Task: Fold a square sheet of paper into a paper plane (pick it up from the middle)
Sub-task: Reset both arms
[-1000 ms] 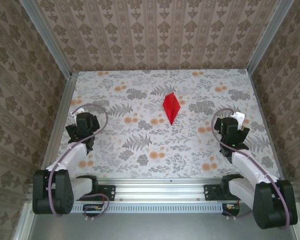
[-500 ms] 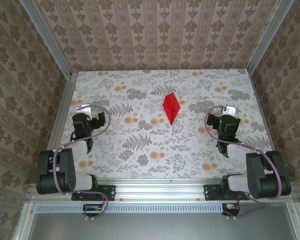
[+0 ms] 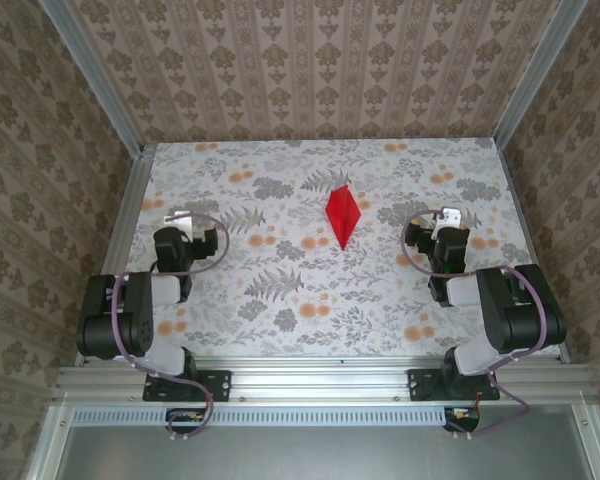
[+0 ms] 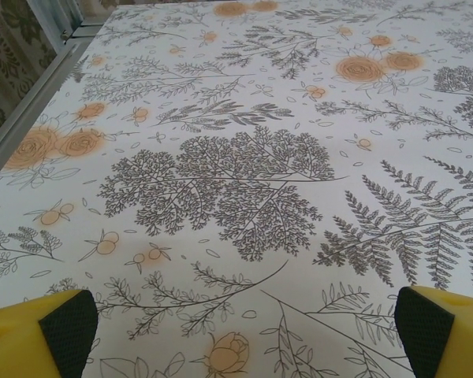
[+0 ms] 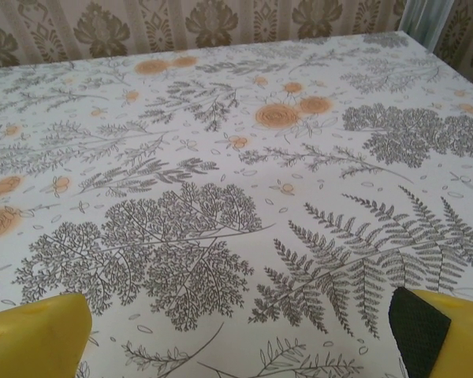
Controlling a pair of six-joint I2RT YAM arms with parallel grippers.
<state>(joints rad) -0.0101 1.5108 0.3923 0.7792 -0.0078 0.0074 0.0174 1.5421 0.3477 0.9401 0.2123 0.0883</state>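
At centre, paper plane [image 3: 342, 216], far from left fingers [image 4: 63, 327], right fingers [image 5: 419, 329], both spread, empty.

I am finding no text, label, brand or number that I can read. I am looking over the table [image 3: 280, 290] (its cover is showing printed ferns and orange flowers) and the patterned walls [image 3: 310, 70], and nothing on them is forming letters or digits.
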